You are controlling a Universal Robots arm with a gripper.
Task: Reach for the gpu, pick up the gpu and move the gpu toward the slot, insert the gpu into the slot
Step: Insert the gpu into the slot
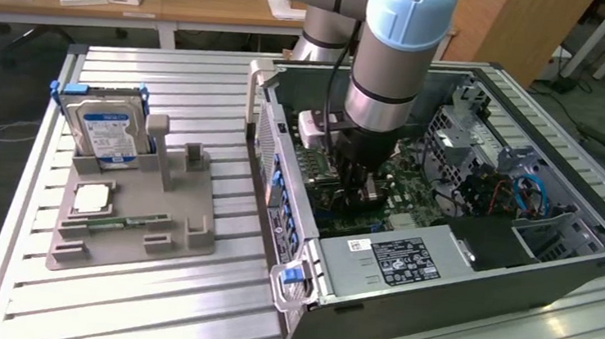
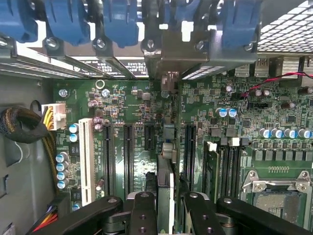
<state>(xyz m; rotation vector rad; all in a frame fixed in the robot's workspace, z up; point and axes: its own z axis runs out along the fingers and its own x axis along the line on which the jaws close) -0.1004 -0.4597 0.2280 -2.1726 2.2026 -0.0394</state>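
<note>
The gripper [image 2: 165, 208] pinches the gpu [image 2: 165, 188] edge-on over the motherboard [image 2: 132, 98]. Insertion is under way (judging by alignment); seating calls for a straight press into the slot [image 2: 169, 142].

The open computer case [image 1: 467, 299] lies on the desk [image 1: 159, 305] at the exterior view's right, the holder tray [image 1: 128, 220] beside it at the left with a hard drive [image 1: 108, 136] upright in it. Inside the case, the gripper [image 2: 165, 215] holds the gpu [image 2: 165, 191] edge-on over the motherboard [image 2: 132, 107].
</note>
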